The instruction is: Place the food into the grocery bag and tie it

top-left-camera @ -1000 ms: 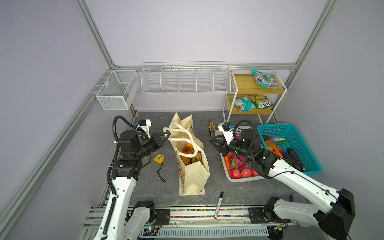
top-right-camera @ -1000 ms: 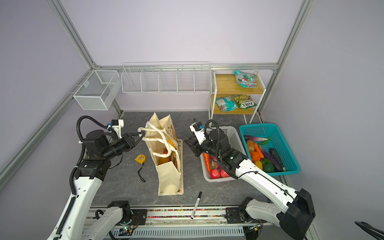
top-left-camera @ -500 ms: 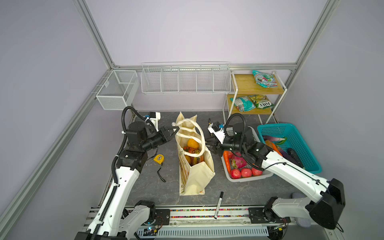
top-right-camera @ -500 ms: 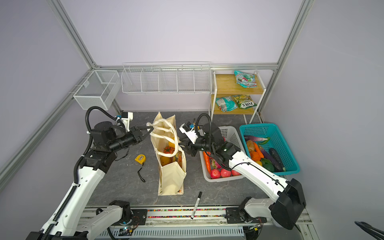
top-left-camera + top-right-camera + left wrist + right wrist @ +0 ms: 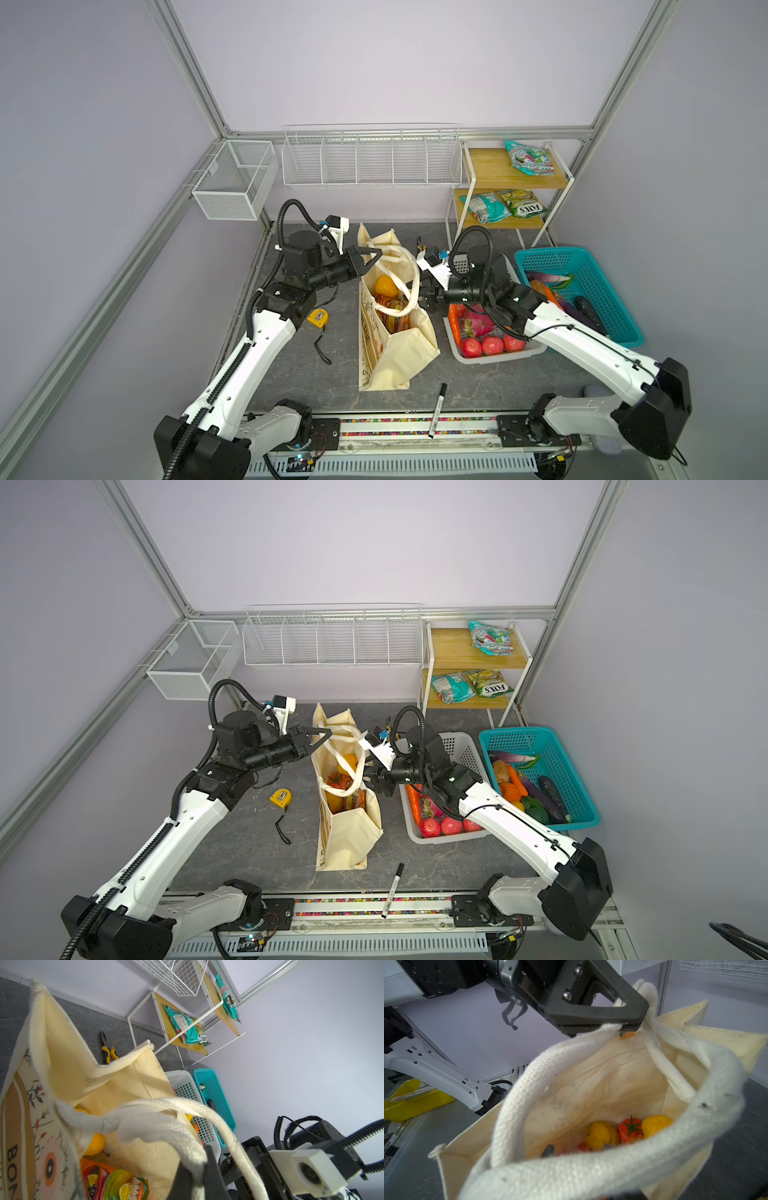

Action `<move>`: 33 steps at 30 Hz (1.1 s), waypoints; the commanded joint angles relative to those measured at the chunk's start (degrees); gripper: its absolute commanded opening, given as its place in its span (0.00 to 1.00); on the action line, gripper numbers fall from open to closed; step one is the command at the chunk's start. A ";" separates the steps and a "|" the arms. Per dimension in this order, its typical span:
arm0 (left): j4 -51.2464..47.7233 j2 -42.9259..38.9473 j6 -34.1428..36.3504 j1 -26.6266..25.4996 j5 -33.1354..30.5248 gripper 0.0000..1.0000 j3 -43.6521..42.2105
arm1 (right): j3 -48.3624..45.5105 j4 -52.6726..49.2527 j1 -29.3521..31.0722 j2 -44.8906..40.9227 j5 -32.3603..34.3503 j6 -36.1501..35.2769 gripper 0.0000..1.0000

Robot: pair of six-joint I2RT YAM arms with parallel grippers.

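Since a sec ago both your arms have swung in on the grocery bag (image 5: 399, 353). The left gripper (image 5: 375, 258) is now up at its mouth, and the right gripper (image 5: 423, 296) is off the white basket (image 5: 498, 356) and tight against the bag's right side.

Top views: the bag stands on the grey table (image 5: 291, 374) btwn the arms, mouth open. The left gripper is clamped on a rope handle (image 5: 397, 252) at the top. A yellow-orange fruit (image 5: 384, 284) and the snack pkt (image 5: 392, 321) show inside. You can't tell the right gripper's jaw gap from here. A tape measure (image 5: 280, 798) lies left of the bag.

Left wrist cam: the rope handle (image 5: 166, 1109) runs down btwn the black fingers (image 5: 180, 1180), pinched tight. The snack pkt (image 5: 116, 1184) sits in the bag.

Right wrist cam: the left gripper (image 5: 634, 1022) nips the rope at its tips. A second handle loop (image 5: 591, 1174) sweeps across close up, blurred. At the bag's bottom the tomato (image 5: 631, 1128) sits beside a yellow fruit (image 5: 600, 1135). The right jaws aren't clear here either.
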 commanded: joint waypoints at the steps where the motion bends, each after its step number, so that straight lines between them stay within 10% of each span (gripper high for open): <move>1: -0.32 0.92 0.83 -0.95 -0.91 0.00 1.30 | -0.01 4.75 0.13 -1.20 -5.80 1.94 0.48; 14: -1.12 4.61 1.49 -5.08 0.72 0.00 2.50 | 2.85 9.65 0.20 1.88 -8.69 5.05 0.57; 33: 7.75 11.65 -3.87 -7.82 2.64 0.00 10.86 | 12.38 -19.68 -0.17 -3.99 7.22 -13.14 0.65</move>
